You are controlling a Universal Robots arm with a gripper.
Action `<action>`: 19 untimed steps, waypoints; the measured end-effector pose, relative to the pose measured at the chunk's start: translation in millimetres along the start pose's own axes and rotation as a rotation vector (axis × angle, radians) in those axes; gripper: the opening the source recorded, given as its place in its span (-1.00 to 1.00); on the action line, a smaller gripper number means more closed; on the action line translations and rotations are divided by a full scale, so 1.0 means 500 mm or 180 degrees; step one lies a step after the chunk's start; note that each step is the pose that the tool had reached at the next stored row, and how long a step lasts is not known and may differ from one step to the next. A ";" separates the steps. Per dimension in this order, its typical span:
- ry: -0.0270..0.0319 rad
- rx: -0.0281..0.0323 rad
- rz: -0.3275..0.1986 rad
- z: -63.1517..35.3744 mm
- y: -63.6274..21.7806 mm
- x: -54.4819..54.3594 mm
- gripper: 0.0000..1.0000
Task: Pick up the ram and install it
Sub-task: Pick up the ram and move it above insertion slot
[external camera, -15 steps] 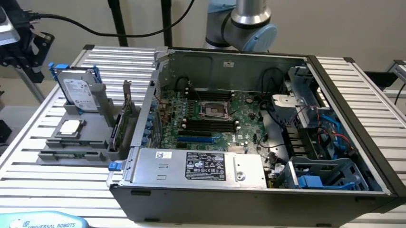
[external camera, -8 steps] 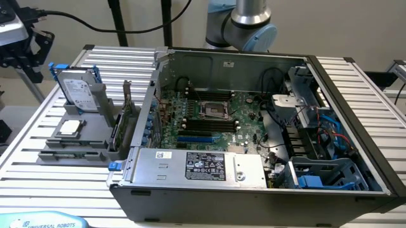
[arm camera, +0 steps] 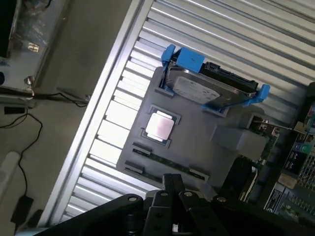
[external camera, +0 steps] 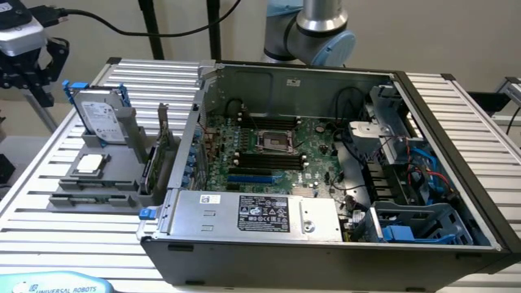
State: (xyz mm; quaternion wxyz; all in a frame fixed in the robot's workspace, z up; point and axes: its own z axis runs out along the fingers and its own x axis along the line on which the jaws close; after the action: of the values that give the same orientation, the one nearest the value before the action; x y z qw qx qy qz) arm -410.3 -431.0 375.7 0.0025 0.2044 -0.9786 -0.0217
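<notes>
The ram (arm camera: 167, 160) is a thin dark green stick lying flat in a groove of the grey fixture (arm camera: 197, 147), between two black end clips. In the exterior view the ram (external camera: 94, 199) lies at the fixture's front edge. My gripper (arm camera: 170, 186) hovers above and off the side of the fixture, apart from the ram, with its fingers shut and nothing between them. In the exterior view the gripper (external camera: 24, 76) hangs at the far upper left, beyond the table edge. The motherboard's long black slots (external camera: 269, 160) lie inside the open computer case (external camera: 326, 244).
On the fixture also sit a hard drive in a blue caddy (arm camera: 211, 86), a square CPU (arm camera: 160, 125) and an upright card with a metal bracket (external camera: 160, 155). The ribbed aluminium table (external camera: 49, 244) carries everything. Cables trail on the floor (arm camera: 29, 113) beside the table.
</notes>
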 end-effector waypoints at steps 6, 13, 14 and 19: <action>0.0016 0.0000 -0.0349 0.000 0.000 0.000 -0.79; 0.0033 -0.0001 -0.0751 0.001 0.000 0.000 -0.79; 0.0036 -0.0002 -0.0808 0.001 0.000 0.000 -0.79; 0.0049 -0.0002 -0.1101 0.001 0.000 0.000 -0.79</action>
State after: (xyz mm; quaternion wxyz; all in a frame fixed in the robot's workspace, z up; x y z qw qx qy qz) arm -410.3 -431.0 375.2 0.0062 0.3698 -0.9289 -0.0206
